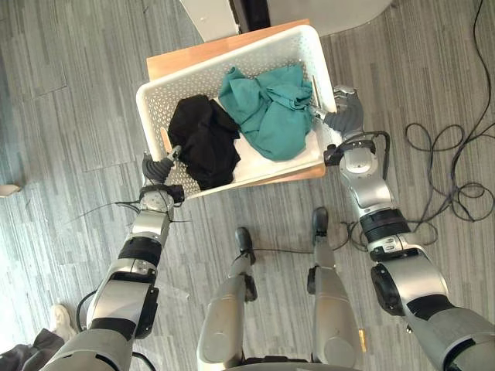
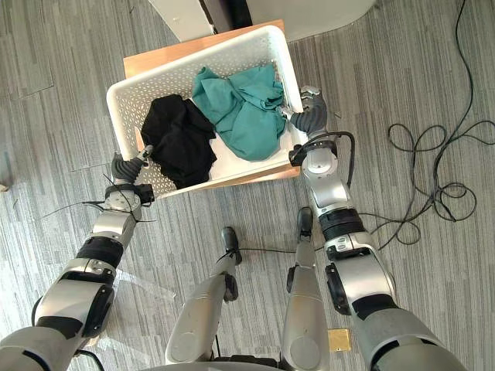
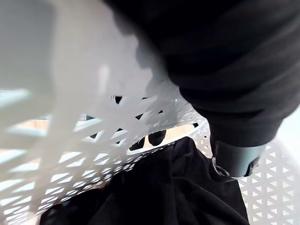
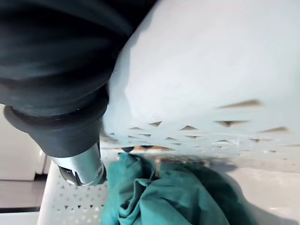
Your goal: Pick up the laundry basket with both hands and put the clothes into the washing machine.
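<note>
A white perforated laundry basket (image 1: 224, 60) rests on a small wooden table (image 1: 166, 63). Inside lie a black garment (image 1: 203, 141) on the left and a teal garment (image 1: 269, 108) on the right. My left hand (image 1: 158, 168) grips the basket's near left corner, its thumb (image 3: 234, 159) inside the wall (image 3: 70, 140) above the black cloth (image 3: 164, 197). At the right side my right hand (image 1: 344, 112) clamps the rim, its thumb (image 4: 82, 166) inside the wall above the teal cloth (image 4: 173, 197).
A white appliance (image 1: 213, 17) stands just beyond the table at the far edge, with a grey rounded body (image 1: 348, 15) beside it. A person's shoe (image 1: 60, 315) shows on the grey plank floor at lower left.
</note>
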You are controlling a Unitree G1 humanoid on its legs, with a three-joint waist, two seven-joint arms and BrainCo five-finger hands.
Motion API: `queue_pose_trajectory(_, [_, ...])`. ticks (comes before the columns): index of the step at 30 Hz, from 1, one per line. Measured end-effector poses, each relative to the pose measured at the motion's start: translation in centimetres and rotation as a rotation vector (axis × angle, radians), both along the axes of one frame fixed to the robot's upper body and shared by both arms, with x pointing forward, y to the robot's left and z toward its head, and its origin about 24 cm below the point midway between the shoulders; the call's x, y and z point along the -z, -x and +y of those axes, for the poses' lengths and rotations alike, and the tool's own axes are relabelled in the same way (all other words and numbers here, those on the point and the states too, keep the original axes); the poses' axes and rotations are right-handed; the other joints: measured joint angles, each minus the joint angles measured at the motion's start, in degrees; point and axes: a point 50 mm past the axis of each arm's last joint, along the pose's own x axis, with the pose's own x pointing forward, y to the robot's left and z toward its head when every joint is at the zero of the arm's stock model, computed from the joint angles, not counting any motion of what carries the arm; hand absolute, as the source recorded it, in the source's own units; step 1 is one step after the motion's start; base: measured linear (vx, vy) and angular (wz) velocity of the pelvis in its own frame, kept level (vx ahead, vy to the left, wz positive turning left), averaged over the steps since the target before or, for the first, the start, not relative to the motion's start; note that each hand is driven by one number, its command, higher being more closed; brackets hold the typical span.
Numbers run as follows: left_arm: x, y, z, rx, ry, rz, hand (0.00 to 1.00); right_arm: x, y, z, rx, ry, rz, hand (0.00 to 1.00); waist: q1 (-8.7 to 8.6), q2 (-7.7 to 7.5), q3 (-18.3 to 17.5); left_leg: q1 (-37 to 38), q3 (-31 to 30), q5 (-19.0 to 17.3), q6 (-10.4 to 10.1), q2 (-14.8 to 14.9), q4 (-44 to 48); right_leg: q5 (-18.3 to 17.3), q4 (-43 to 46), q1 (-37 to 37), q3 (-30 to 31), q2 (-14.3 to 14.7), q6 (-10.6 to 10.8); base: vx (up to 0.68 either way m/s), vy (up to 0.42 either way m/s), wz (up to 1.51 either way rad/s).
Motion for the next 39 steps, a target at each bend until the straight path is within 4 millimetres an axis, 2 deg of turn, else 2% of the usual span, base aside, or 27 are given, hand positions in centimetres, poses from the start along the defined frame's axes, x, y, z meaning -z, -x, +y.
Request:
queue_pose_trajectory(7, [0.4, 0.0, -0.5, 0.035, 0.008, 0.025, 1.00, 0.1, -0.4, -1.4, 0.027, 0.074, 0.034, 1.00, 0.13, 0.00, 0.0, 0.6, -0.1, 0.1, 0.1, 0.0, 0.4, 0.0, 1.0, 0.4, 0.3, -0.1, 0.0, 0.00, 0.000, 0.00])
queue_pose_trajectory(13, [2.3, 0.4, -1.4, 0.128, 0.012, 0.117, 1.00, 1.7, -0.3, -3.9, 0.044, 0.169, 0.153, 1.00, -0.17, -0.40, -0.1, 3.0, -0.7, 0.1, 0.1, 0.0, 1.0, -0.4, 1.1, 3.5, 0.6, -0.2, 0.0, -0.01, -0.003, 0.03])
queue_pose_trajectory(18, [4.5, 2.0, -0.9, 0.186, 0.025, 0.193, 1.00, 6.2, 1.0, -5.1, 0.004, 0.219, 0.308, 1.00, -1.67, -0.82, -0.1, 8.2, -0.9, 0.0, 0.1, 0.1, 0.5, -2.3, 3.1, 7.7, 0.5, -0.2, 0.3, 0.00, 0.000, 0.00])
queue_pose_trajectory(20, [5.0, 2.7, -0.7, 0.211, 0.023, 0.204, 1.00, 7.7, 1.9, -5.6, -0.013, 0.227, 0.351, 1.00, -1.71, -1.11, -0.1, 10.3, -0.8, 0.0, 0.1, 0.1, -0.1, -2.8, 3.2, 9.5, 0.5, -0.1, 0.5, 0.02, -0.015, -0.05])
queue_pose_trajectory(22, [5.7, 3.6, -0.3, 0.223, 0.015, 0.219, 1.00, 8.8, 3.1, -5.6, -0.041, 0.230, 0.364, 1.00, -1.83, -1.62, -0.6, 11.8, -0.7, 0.0, 0.1, 0.2, -0.5, -3.7, 3.6, 10.4, 0.6, 0.0, 0.6, 0.02, -0.009, -0.04])
queue_pose_trajectory(24, [6.4, 5.3, 0.2, 0.245, 0.022, 0.215, 1.00, 9.4, 5.2, -5.5, -0.077, 0.228, 0.331, 1.00, -2.27, -2.50, -1.3, 12.9, -0.7, 0.0, 0.1, 0.2, -1.2, -4.7, 4.1, 11.2, 0.6, 0.0, 1.3, 0.05, -0.006, 0.01])
queue_pose_trajectory(27, [7.2, 7.1, 0.0, 0.290, 0.031, 0.223, 1.00, 10.7, 7.6, -6.3, -0.086, 0.195, 0.335, 1.00, -3.13, -3.62, -1.9, 15.7, -1.0, -0.6, 0.1, 0.2, -1.3, -5.6, 4.7, 13.8, 0.2, 0.0, 1.2, 0.07, 0.010, 0.04])
queue_pose_trajectory(31, [9.2, 9.4, -0.8, 0.332, 0.078, 0.266, 1.00, 13.5, 11.7, -7.5, -0.062, 0.096, 0.379, 1.00, -3.86, -5.01, -6.4, 18.5, 0.3, -2.4, 0.1, 0.1, -1.3, -7.0, 5.4, 15.6, 1.3, 0.0, 1.8, 0.10, 0.030, -0.14])
queue_pose_trajectory(33, [10.0, 10.5, -1.8, 0.364, 0.119, 0.278, 1.00, 15.2, 14.8, -8.5, -0.023, 0.031, 0.406, 1.00, -5.25, -5.70, -9.2, 20.7, 1.8, -3.6, 0.2, -0.2, -1.7, -7.8, 6.0, 16.3, 2.8, 0.0, 2.1, 0.12, 0.046, -0.35])
queue_pose_trajectory(34, [10.2, 10.7, -2.1, 0.377, 0.125, 0.283, 1.00, 15.6, 15.6, -8.7, -0.006, 0.013, 0.414, 1.00, -5.74, -5.92, -10.0, 21.1, 2.2, -3.7, 0.2, -0.3, -2.1, -8.0, 6.0, 16.3, 3.2, 0.0, 2.2, 0.10, 0.038, -0.29])
queue_pose_trajectory(36, [10.3, 10.7, -3.3, 0.434, 0.120, 0.286, 1.00, 17.4, 18.6, -9.4, 0.079, -0.118, 0.439, 1.00, -9.61, -7.11, -12.1, 22.0, 4.2, -4.4, 0.4, -0.6, -2.4, -8.2, 6.0, 16.0, 5.3, 0.1, 2.5, 0.10, 0.038, -0.39])
queue_pose_trajectory(38, [10.3, 10.7, -3.8, 0.452, 0.118, 0.283, 1.00, 18.0, 19.8, -9.4, 0.117, -0.172, 0.449, 1.00, -10.98, -7.91, -12.6, 22.4, 6.4, -5.2, 0.3, -0.7, -2.1, -8.0, 6.3, 15.1, 7.4, 0.5, 2.7, 0.06, 0.026, -0.72])
queue_pose_trajectory(39, [10.4, 10.7, -4.5, 0.468, 0.131, 0.282, 1.00, 18.5, 21.2, -9.5, 0.159, -0.222, 0.454, 1.00, -11.44, -8.47, -13.0, 23.1, 9.8, -6.1, 0.4, -0.3, -1.7, -6.9, 6.3, 14.1, 10.4, 1.2, 2.7, 0.05, 0.020, -1.38])
